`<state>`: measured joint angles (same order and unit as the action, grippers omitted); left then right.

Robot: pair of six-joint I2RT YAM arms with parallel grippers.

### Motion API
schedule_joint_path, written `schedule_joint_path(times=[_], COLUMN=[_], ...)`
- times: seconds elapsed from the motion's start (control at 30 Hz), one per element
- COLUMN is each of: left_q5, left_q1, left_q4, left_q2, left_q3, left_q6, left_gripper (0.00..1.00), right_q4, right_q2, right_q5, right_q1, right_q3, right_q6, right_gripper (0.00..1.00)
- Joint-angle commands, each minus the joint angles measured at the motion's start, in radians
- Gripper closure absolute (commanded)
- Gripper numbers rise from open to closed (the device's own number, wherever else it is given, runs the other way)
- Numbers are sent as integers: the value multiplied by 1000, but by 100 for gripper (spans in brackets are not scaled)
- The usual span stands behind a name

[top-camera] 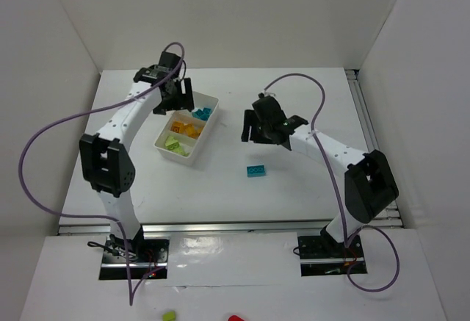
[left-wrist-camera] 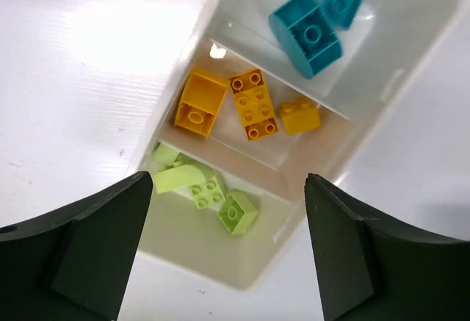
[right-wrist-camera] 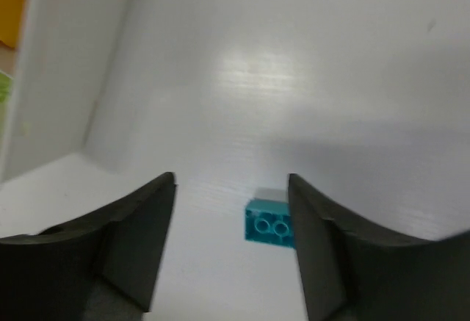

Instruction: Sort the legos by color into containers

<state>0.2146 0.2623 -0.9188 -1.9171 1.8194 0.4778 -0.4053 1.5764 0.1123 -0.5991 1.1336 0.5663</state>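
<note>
Well, teal lego (right-wrist-camera: 269, 226) on the table, below and clear of the spread right fingers (right-wrist-camera: 136, 251).

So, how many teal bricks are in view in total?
3. Two teal bricks lie in the end compartment of the tray; the third teal brick lies loose on the table. None seems hidden.

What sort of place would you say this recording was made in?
Probably a lab robot cell: plain white wall panels box in a white table, the left arm and right arm are bolted at its near edge, and a divided tray holds toy bricks.
</note>
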Motion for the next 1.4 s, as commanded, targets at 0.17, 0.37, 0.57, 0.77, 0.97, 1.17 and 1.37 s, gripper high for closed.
schedule_joint_path(times=[0.17, 0.37, 0.57, 0.77, 0.97, 1.17, 1.37], left_q5=[-33, -64, -64, -64, -64, -55, -46], left_q1=[-75, -75, -55, -55, -46, -46, -46], left_q4=[-5, -14, -14, -14, -14, -14, -25], left_q2=[236, 256, 256, 247, 247, 247, 247], left_q3=[1, -28, -57, -66, -55, -65, -74], left_q6=[-4, -13, -13, -13, -13, -13, -13], left_gripper=[6, 6, 6, 6, 6, 6, 6], right_q4=[-101, -127, -156, -207, -198, -118, -46], right_q2=[45, 0, -99, -12, 149, 238, 252], right_q5=[59, 17, 17, 73, 85, 191, 63], right_q1=[-44, -91, -113, -113, -113, -81, -16], right_q3=[16, -90, -179, -135, -22, 43, 26], right_q6=[23, 21, 12, -114, -230, -267, -279], right_gripper=[7, 3, 8, 10, 10, 10, 17])
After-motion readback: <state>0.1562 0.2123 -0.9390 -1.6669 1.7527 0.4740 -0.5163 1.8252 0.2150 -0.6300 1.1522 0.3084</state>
